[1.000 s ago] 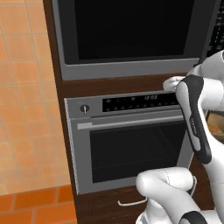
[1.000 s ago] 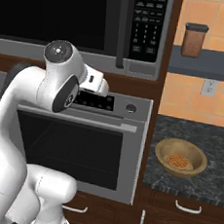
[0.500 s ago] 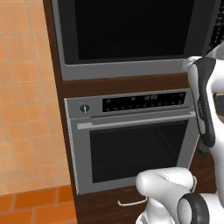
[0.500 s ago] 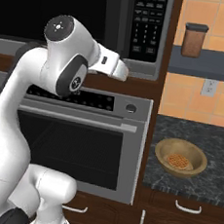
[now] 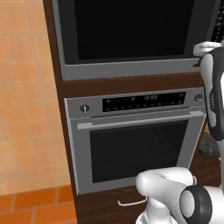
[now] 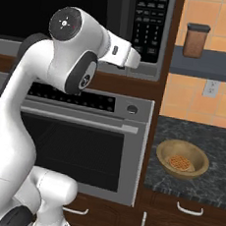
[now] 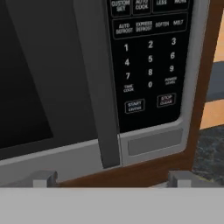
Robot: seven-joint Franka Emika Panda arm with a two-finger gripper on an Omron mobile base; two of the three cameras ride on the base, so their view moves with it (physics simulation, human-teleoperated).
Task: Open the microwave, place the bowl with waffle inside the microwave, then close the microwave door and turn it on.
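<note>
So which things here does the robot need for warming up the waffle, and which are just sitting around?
Needed for the job:
- microwave, its door shut
- microwave door with its dark handle
- button panel
- bowl with the waffle, on the dark counter
- gripper, open, facing the handle

Just sitting around:
- silver oven
- brown jar on the shelf
- wall socket

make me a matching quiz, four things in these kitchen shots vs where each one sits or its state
Things:
1. bowl
2. microwave door
3. jar
4. oven

Places or states:
A. on the shelf
B. shut
C. on the dark counter, waffle inside
D. below the microwave

Pairs: 1-C, 2-B, 3-A, 4-D
</note>
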